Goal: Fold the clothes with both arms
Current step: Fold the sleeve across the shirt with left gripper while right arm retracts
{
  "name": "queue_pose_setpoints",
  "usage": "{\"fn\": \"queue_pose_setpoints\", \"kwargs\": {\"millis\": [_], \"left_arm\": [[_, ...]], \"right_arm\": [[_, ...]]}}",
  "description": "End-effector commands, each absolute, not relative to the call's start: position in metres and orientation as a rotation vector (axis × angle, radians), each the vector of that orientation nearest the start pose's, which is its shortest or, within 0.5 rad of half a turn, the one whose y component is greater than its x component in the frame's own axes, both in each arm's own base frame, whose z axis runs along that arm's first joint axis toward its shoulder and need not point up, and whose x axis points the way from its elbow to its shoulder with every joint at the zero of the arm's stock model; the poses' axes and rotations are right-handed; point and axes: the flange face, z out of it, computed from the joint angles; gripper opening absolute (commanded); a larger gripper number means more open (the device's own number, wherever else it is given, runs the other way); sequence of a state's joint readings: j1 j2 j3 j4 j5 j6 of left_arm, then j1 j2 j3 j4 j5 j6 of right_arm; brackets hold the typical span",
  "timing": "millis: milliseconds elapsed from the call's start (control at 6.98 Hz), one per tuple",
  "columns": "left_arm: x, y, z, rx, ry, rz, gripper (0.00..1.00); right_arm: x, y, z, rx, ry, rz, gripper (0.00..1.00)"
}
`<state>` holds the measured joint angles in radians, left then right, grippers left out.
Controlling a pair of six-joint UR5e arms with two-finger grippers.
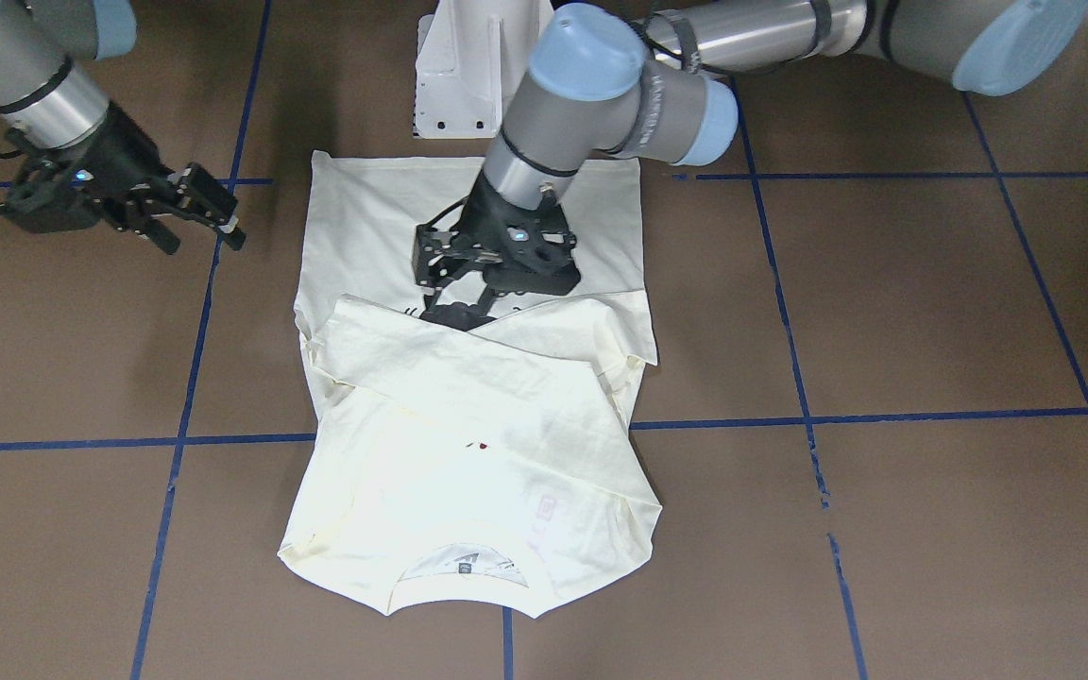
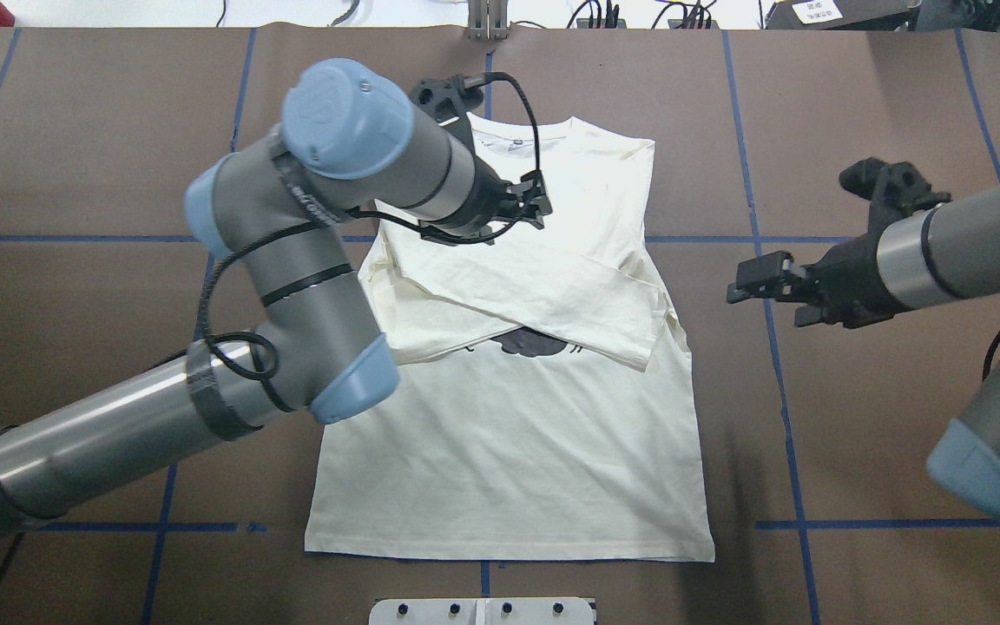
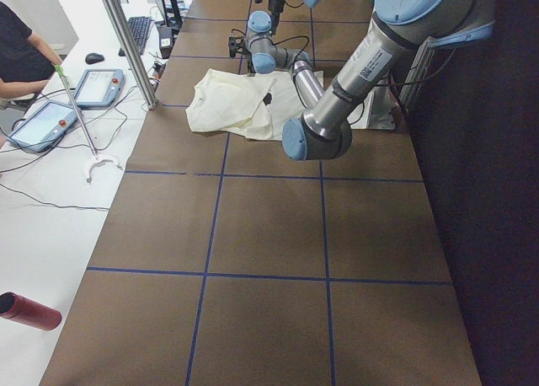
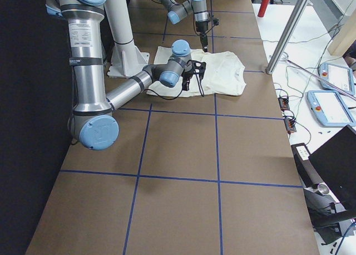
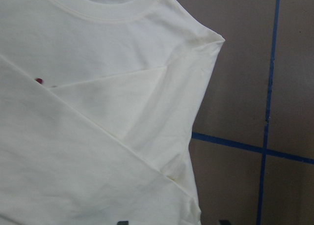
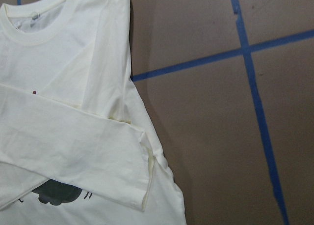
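The cream long-sleeved T-shirt [image 2: 509, 451] lies flat on the brown table, both sleeves crossed over its chest and partly covering the black cat print [image 2: 535, 343]. Its ribbed collar [image 1: 464, 590] points away from the robot. My left gripper [image 2: 535, 204] hangs open over the upper chest just above the crossed sleeves, with nothing between its fingers; its wrist view shows the shoulder and collar [image 5: 98, 14]. My right gripper [image 2: 747, 286] hovers open beside the shirt's edge, clear of the cloth. In the front-facing view the left gripper [image 1: 454, 293] sits mid-shirt and the right gripper [image 1: 204, 222] off to the side.
A white metal pedestal [image 1: 468, 76] stands at the hem end of the shirt. Blue tape lines [image 2: 760, 234] grid the table. In the left side view a person's arm, tablets [image 3: 97, 87] and a metal pole [image 3: 126, 40] are beside the table, with a red cylinder [image 3: 29, 310] nearby.
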<state>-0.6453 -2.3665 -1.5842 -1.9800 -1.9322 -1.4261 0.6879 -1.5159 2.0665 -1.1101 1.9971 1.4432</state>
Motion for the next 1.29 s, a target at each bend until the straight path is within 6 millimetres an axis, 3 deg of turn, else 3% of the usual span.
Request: {"fn": "queue_pose_setpoints", "kwargs": {"millis": [0,286,430,716,1002,1146], "left_arm": [[0.449,-0.512,0.157,0.217,1.198,-0.196,0.67],[0.443,-0.518,0.166,0.157,1.198,-0.186,0.67],[0.443,-0.516,0.176,0.154,1.194,-0.186,0.67],[0.444,-0.516,0.18,0.149,1.189,-0.192,0.69],[0.444,-0.515,0.18,0.15,1.19,-0.193,0.69],[0.444,-0.515,0.18,0.147,1.189,-0.196,0.69]], "right_arm": [[-0.404,-0.279,0.334,0.051,-1.052,0.39,0.95],[-0.453,-0.202,0.342,0.1,-0.99,0.467,0.95],[-0.46,-0.178,0.358,0.055,-0.945,0.482,0.92],[-0.458,-0.152,0.382,0.006,-0.902,0.534,0.87],[-0.458,-0.139,0.393,0.005,-0.867,0.529,0.85],[-0.456,-0.138,0.398,0.003,-0.858,0.534,0.78]]}}
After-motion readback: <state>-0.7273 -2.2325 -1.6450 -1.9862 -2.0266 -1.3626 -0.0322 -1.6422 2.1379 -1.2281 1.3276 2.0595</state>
